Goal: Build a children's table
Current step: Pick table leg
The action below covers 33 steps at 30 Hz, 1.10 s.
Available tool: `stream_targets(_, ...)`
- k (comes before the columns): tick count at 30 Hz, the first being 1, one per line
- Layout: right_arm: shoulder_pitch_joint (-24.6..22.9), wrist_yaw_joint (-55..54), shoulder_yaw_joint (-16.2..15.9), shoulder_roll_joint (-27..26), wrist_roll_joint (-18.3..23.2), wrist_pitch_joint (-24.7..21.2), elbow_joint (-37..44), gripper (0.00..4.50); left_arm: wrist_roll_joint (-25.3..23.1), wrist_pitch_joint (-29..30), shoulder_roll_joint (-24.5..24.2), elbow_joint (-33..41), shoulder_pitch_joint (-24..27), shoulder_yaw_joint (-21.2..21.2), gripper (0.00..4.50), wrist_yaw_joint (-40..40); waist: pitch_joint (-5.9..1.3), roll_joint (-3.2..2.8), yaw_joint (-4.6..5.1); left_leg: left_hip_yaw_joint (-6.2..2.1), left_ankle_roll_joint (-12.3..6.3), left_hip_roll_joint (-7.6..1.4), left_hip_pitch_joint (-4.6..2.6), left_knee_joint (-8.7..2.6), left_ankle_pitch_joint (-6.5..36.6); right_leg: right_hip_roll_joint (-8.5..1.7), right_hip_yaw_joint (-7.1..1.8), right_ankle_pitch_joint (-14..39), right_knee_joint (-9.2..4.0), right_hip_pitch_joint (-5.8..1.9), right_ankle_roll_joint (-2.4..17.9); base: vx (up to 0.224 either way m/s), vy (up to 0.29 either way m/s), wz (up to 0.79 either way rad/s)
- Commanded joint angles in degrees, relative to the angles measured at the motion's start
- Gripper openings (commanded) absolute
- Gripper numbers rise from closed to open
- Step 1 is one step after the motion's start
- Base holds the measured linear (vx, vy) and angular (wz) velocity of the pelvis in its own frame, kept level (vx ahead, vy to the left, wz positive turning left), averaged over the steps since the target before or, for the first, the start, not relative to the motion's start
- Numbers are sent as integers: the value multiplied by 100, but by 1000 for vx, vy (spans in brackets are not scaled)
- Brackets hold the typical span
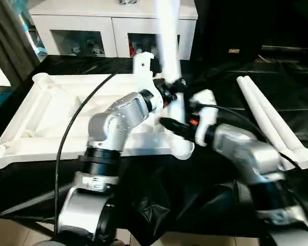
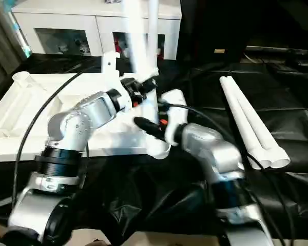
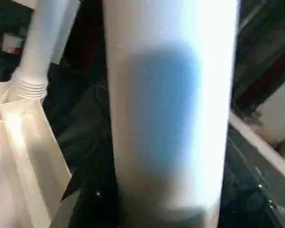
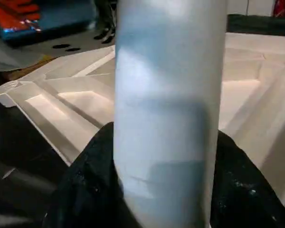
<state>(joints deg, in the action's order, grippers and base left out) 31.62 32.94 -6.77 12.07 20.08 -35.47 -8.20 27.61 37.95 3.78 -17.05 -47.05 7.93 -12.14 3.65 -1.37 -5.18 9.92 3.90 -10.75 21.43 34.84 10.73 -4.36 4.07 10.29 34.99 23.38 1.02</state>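
- Upside down on the black-covered work surface lies the white plastic rectangular table top, its ribbed underside facing up and its rounded corner sockets at the corners.
- At its near right corner, a white round tapering tube leg stands upright; a second, thinner-looking upright leg rises at the far right corner, its threaded end seated in the socket as the left wrist view shows.
- Both silver forearms meet at the near upright leg. The left gripper comes from the left and the right gripper from the right, lower down.
- Each wrist view has the white tube close up between that gripper's fingers, so both sets of black fingers are clamped on the leg.
- Two more white tube legs lie side by side on the black cover, well to the right of the table top.
- Far behind, a white cabinet with glass doors stands against the wall.
- No brand, label or writing can be read anywhere.
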Motion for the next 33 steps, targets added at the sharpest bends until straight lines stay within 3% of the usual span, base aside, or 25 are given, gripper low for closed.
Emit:
stream_targets(1, 184, -1, -36, -12, -98, 302, 97, 189, -28, -79, -50, -144, 89, 241, 193, 273, -479, 106, 1, -34, -421, -144, -11, -329, 294, -320, -249, 565, -355, -401, 1167, 0, 0, 0)
stream_targets(3, 205, -12, 11, -55, -77, 314, 38, 189, -2, -90, -59, -137, 82, 238, 189, 197, -478, 97, -1, -37, -426, -148, -10, -331, 310, -328, -249, 572, -352, -399, 1169, 0, 0, 0)
stream_targets(4, 220, 13, 61, -90, -37, 304, -11, 245, 2, -105, -77, -131, 76, 220, 188, 111, -476, 102, 6, -39, -437, -149, -9, -335, 330, -326, -248, 582, -351, -397, 1174, 0, 0, 0)
stream_targets(7, 222, 164, 106, -68, 73, 233, -7, 262, 67, -90, -126, -106, 63, 190, 186, -84, -479, 102, 6, -39, -463, -146, -13, -332, 327, -324, -250, 564, -348, -399, 1159, 0, 0, 0)
stream_targets(11, 148, 564, 161, 118, 315, 57, 177, 304, 267, 86, -300, -41, 56, 31, 185, -743, -488, 89, -6, -40, -511, -152, -23, -329, 282, -332, -251, 479, -329, -401, 1203, 0, 0, 0)
stream_targets(12, 82, 951, 218, 303, 592, -170, 336, 305, 428, 176, -475, 57, 81, -173, 185, -1448, -480, 114, -13, -38, -556, -147, -28, -334, 273, -323, -252, 466, -327, -409, 1217, 0, 0, 0)
stream_targets(16, -48, 1605, 167, 693, 950, -538, 660, 305, 809, 414, -673, 220, 82, -331, 185, -2392, -477, 146, -26, -27, -610, -165, -22, -330, 229, -338, -261, 402, -304, -407, 1304, 0, 0, 0)
stream_targets(17, -48, 1605, 167, 693, 950, -538, 660, 305, 809, 414, -673, 220, 82, -331, 184, -2392, -477, 125, -46, -30, -613, -171, -29, -328, 228, -340, -262, 431, -300, -402, 1307, 0, 0, 0)
stream_targets(18, -135, 1972, 123, 907, 1170, -723, 857, 305, 918, 445, -858, 218, 79, -483, 184, -3047, -468, 165, -37, -26, -600, -167, -29, -335, 294, -346, -259, 551, -320, -406, 1280, 0, 0, 0)
stream_targets(19, -181, 2154, 101, 1014, 1274, -806, 944, 305, 1000, 448, -991, 271, 102, -592, 184, -3515, -459, 167, -45, -27, -620, -152, -32, -344, 307, -345, -259, 662, -344, -407, 1249, 0, 0, 0)
stream_targets(23, -254, 2434, 19, 1204, 1403, -956, 1056, 288, 1302, 618, -1249, 505, 153, -729, 184, -4411, -461, 150, -27, -29, -503, -177, -30, -346, 340, -364, -265, 747, -324, -398, 1263, 0, 0, 0)
stream_targets(27, -345, 2614, -44, 1345, 1503, -1161, 1203, 266, 1677, 862, -1307, 634, 93, -601, 184, -4757, -444, 136, -30, -26, -396, -175, -42, -350, 485, -351, -267, 1007, -349, -389, 1214, 0, 0, 0)
stream_targets(33, -428, 2628, -89, 1380, 1573, -1272, 1324, 209, 1802, 918, -1335, 668, 111, -626, 184, -4976, -456, 144, -30, -26, -350, -170, -41, -351, 443, -345, -271, 963, -351, -389, 1168, 0, 0, 0)
